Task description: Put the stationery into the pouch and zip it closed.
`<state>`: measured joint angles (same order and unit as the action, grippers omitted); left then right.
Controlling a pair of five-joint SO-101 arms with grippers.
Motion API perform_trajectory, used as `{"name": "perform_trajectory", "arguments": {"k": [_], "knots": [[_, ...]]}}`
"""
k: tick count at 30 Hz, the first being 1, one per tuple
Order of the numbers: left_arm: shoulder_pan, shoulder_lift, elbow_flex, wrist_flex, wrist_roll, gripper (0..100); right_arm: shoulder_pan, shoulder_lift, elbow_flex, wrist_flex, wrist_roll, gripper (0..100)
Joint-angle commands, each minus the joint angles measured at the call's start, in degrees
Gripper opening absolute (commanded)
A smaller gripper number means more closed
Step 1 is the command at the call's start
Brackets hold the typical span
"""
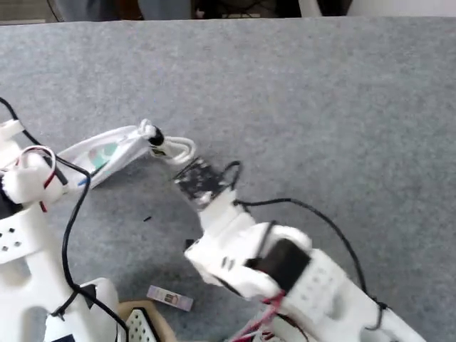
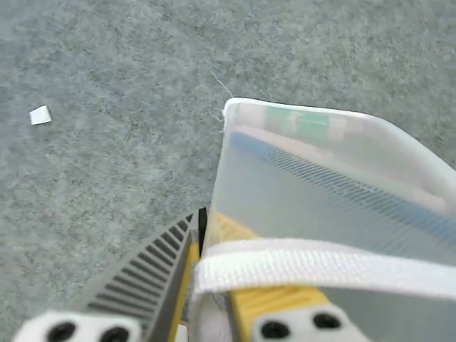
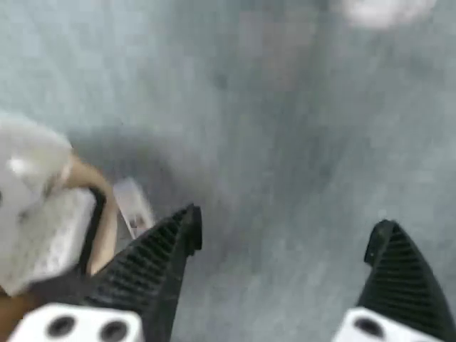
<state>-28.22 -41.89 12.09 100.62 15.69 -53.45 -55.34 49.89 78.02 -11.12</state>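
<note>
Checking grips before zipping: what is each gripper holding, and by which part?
The left gripper is shut on the pouch at the end nearest that arm; the right gripper is open and holds nothing.

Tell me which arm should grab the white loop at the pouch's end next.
Right, probably. The right gripper sits near the white loop with its jaws open and empty, while the left gripper is clamped on the pouch, steadying it.

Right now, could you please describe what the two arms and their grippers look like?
The left arm and right arm are white shells with black cables and thin red wires; the right carries a black block. The right gripper has black ribbed fingers; the left gripper shows a ribbed dark finger.
</note>
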Motion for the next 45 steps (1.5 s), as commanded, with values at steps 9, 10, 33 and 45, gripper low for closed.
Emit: {"name": "perform_trajectory", "arguments": {"k": [9, 10, 33, 45], "knots": [[-3.9, -0.4, -1.7, -0.7, -0.4, 3, -14.5, 26.9, -3.6, 0.0, -5.5, 36.7], [-3.9, -0.4, -1.7, -0.7, -0.4, 3, -15.6, 29.4, -4.5, 0.0, -5.5, 36.7], [-18.0, 0.1, -10.3, 0.2, -4.4, 3, -24.5, 46.4, -6.5, -16.5, -6.9, 36.8], [-19.9, 0.1, -10.2, 0.2, -5.1, 3, -22.3, 46.5, -4.7, -20.3, -6.8, 17.4]]}}
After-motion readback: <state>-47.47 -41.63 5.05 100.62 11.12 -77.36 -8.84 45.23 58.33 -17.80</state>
